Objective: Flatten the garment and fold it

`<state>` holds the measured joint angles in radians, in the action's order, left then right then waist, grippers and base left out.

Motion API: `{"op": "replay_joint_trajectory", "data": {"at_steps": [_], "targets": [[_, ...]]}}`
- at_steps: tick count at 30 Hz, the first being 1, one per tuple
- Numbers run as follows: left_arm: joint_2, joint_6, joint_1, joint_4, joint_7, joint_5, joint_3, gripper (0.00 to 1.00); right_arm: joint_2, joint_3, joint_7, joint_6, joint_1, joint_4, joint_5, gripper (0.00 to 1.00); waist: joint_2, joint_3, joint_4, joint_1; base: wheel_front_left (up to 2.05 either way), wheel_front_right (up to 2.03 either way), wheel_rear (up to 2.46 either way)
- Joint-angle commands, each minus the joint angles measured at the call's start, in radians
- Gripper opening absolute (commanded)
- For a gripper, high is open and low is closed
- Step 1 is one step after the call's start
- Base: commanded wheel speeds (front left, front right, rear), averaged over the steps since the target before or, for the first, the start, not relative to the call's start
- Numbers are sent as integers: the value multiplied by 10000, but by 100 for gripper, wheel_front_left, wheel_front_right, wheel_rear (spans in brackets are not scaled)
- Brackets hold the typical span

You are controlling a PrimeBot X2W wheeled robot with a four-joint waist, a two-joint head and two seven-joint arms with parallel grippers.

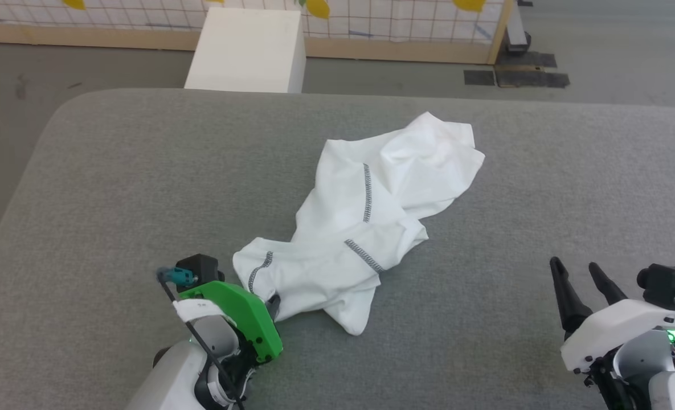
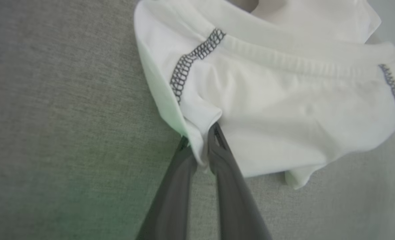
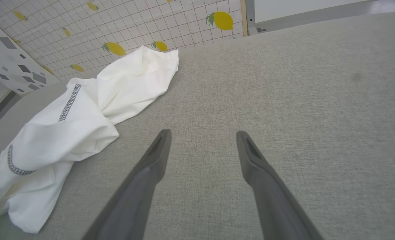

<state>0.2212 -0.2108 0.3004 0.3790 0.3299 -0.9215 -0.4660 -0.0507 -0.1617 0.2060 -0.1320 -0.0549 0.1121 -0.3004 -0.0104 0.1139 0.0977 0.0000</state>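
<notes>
left gripper [image 1: 273,306] tips mostly hidden behind its green housing [image 1: 240,313] — garment [image 2: 284,110] cut off by left wrist view's top edge

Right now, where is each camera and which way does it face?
Head view: head-mounted, looking down at the garment on the grey surface; left gripper and right gripper near bottom corners.
Left wrist view: left wrist, looking along its fingers pinching the garment's edge.
Right wrist view: right wrist, looking along open fingers across the surface.
Shared: all show the garment.

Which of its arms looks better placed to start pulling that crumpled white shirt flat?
Left. The left tool is pinched shut on a fold at the near edge of the shirt, while the right tool stands open off to the side, clear of the cloth.
</notes>
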Motion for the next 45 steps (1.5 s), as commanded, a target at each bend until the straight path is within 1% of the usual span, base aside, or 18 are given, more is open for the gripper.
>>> {"op": "replay_joint_trajectory", "data": {"at_steps": [1, 3, 4, 5, 7, 10, 11, 12, 15, 17, 24, 31, 32, 33, 34, 39, 42, 45], "targets": [[-41, 117, -256, -156, -211, -113, 31, 100, 5, 70, 43, 13, 134, -24, 8, 100, 101, -183, 210, 0, 0, 0, 0], [36, 318, -245, -636, -853, -43, 275, 100, 5, 222, 136, 13, 151, -80, 61, 100, 101, -269, 267, 0, 0, 0, 0], [134, 526, -225, -981, -1394, 91, 419, 100, 5, 350, 215, 13, 140, -146, 119, 100, 101, -298, 291, 0, 0, 0, 0], [202, 586, -253, -1193, -1826, 186, 578, 100, 5, 469, 292, 13, 119, -203, 166, 100, 101, -319, 306, 0, 0, 0, 0], [573, 773, -308, -1639, -2891, 815, 693, 100, 5, 808, 534, 13, 22, -323, 285, 100, 101, -368, 335, 0, 0, 0, 0], [1063, 799, -511, -2039, -4835, 2080, 763, 100, -13, 1456, 997, 13, -324, -491, 409, 100, 101, -334, 411, 0, 0, 0, 0], [1142, 755, -616, -2096, -5376, 2470, 782, 100, -52, 1762, 1205, 13, -498, -507, 400, 100, 101, -304, 438, 0, 0, 0, 0], [1243, 722, -682, -2140, -5602, 2871, 721, 100, -103, 2039, 1370, 13, -666, -521, 386, 100, 101, -255, 466, 0, 0, 0, 0], [1125, 502, -934, -2477, -5893, 3834, 897, 100, -361, 3122, 1959, 13, -1419, -495, 254, 100, 101, -42, 580, 0, 0, 0, 0], [744, 464, -1162, -2997, -5910, 4510, 1271, 100, -659, 3981, 2543, 13, -2205, -281, 187, 100, 101, 183, 722, 0, 0, 0, 0], [-94, 931, -1461, -3174, -5914, 5281, 1931, 100, -1268, 5434, 4116, 13, -3714, 794, 79, 100, 101, 653, 1071, 0, 0, 0, 0], [-733, 1455, -1384, -2963, -5915, 5723, 2419, 100, -1565, 6391, 4435, 13, -4357, 1429, -296, 100, 101, 1032, 1289, 0, 0, 0, 0], [-811, 1537, -1384, -2918, -5915, 5780, 2493, 100, -1589, 6451, 4402, 13, -4405, 1481, -379, 75, 101, 1056, 1294, 0, 0, 0, 0], [-864, 1598, -1379, -2898, -5916, 5833, 2561, 100, -1609, 6469, 4332, 13, -4445, 1503, -416, 31, 101, 1071, 1290, 0, 0, 0, 0], [-925, 1668, -1382, -2867, -5916, 5897, 2647, 100, -1639, 6495, 4250, 13, -4490, 1534, -437, 0, 101, 1072, 1273, 0, 0, 0, 0], [-1119, 1943, -1454, -2707, -5916, 6152, 2981, 100, -1677, 6183, 3680, 13, -4614, 1379, -607, 0, 101, 840, 1036, 0, 0, 0, 0], [-1193, 2103, -1522, -2590, -5916, 6292, 3117, 100, -1814, 5714, 3267, 13, -4449, 719, -629, 0, 101, 533, 839, 0, 0, 0, 0], [-1247, 2214, -1614, -2509, -5916, 6391, 3245, 100, -2116, 5096, 3236, 13, -3744, -346, -544, 0, 101, 263, 628, 0, 0, 0, 0]]}}
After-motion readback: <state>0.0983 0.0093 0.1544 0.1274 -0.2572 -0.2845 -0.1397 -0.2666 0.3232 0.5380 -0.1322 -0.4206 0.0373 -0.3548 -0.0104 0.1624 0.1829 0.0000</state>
